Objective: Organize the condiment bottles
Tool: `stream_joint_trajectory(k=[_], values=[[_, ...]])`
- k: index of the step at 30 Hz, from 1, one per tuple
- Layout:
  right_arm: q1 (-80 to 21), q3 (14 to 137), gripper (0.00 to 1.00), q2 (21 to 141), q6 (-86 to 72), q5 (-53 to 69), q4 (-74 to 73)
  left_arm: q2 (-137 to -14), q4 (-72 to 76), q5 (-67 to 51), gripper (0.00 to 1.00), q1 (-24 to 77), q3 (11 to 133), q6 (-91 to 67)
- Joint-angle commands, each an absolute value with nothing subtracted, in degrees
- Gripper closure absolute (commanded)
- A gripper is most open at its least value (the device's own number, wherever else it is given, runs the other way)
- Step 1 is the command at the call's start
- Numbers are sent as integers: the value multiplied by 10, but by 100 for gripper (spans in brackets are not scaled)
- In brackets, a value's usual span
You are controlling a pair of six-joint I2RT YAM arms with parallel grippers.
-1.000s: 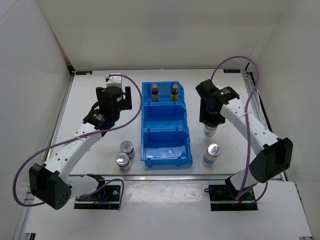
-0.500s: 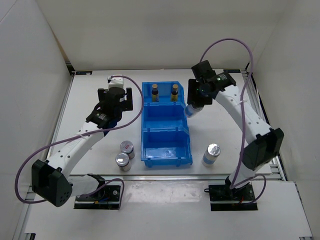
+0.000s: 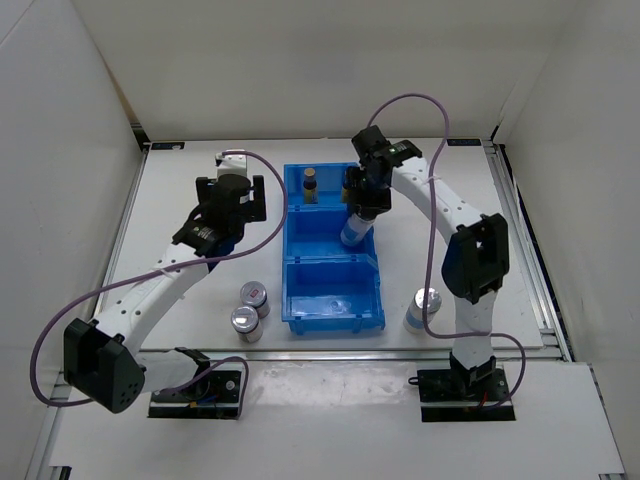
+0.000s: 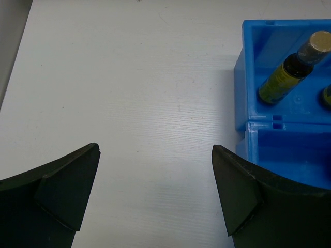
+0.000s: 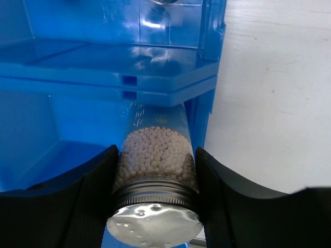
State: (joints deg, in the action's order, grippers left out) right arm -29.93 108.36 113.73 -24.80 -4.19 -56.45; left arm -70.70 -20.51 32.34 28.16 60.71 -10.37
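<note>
My right gripper (image 3: 360,208) is shut on a silver-lidded blue-white jar (image 3: 354,228) full of white beads, held over the middle compartment of the blue bin (image 3: 331,290). In the right wrist view the jar (image 5: 155,170) sits between both pads. Two dark-brown bottles with yellow labels (image 3: 310,184) (image 3: 349,183) stand in the far compartment; one shows in the left wrist view (image 4: 289,72). The other blue-white jar (image 3: 424,309) stands right of the bin. Two short red-marked jars (image 3: 256,297) (image 3: 245,322) stand left of it. My left gripper (image 3: 232,190) is open and empty over the table left of the bin.
White walls enclose the table on the left, back and right. The near compartment of the bin lies between the short jars and the standing blue-white jar. My right arm (image 3: 440,205) arches over the bin's right side.
My right gripper has lifted one blue-white jar from the table right of the bin and carried it left, over the middle compartment. The left arm has barely moved.
</note>
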Motion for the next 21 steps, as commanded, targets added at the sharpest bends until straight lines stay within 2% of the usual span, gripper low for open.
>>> stream_joint_trajectory(k=[1, 4, 8, 11, 12, 14, 15, 17, 19, 21], values=[[-302, 1127, 99, 1150, -241, -30, -549, -707, -200, 329, 0, 284, 613, -107], [-302, 1151, 95, 1177, -241, -30, -565, -707, -200, 329, 0, 284, 613, -107], [-308, 1179, 83, 1208, -236, -36, -579, -707, -200, 329, 0, 284, 618, -107], [-314, 1211, 65, 1220, -230, -50, -599, -707, -200, 329, 0, 284, 618, -107], [-319, 1217, 51, 1225, -223, -58, -599, -707, -200, 329, 0, 284, 618, -107], [-319, 1223, 40, 1225, -217, -72, -605, -712, -200, 329, 0, 284, 618, -107], [-319, 1230, 26, 1220, -217, -79, -611, -712, -200, 329, 0, 284, 618, -107], [-319, 1236, 12, 1203, -212, -92, -611, -712, -200, 329, 0, 284, 618, -107], [-319, 1236, 2, 1178, -212, -119, -616, -717, -200, 329, 0, 284, 618, -107], [-319, 1236, 0, 1155, -212, -141, -622, -717, -200, 329, 0, 284, 618, -107]])
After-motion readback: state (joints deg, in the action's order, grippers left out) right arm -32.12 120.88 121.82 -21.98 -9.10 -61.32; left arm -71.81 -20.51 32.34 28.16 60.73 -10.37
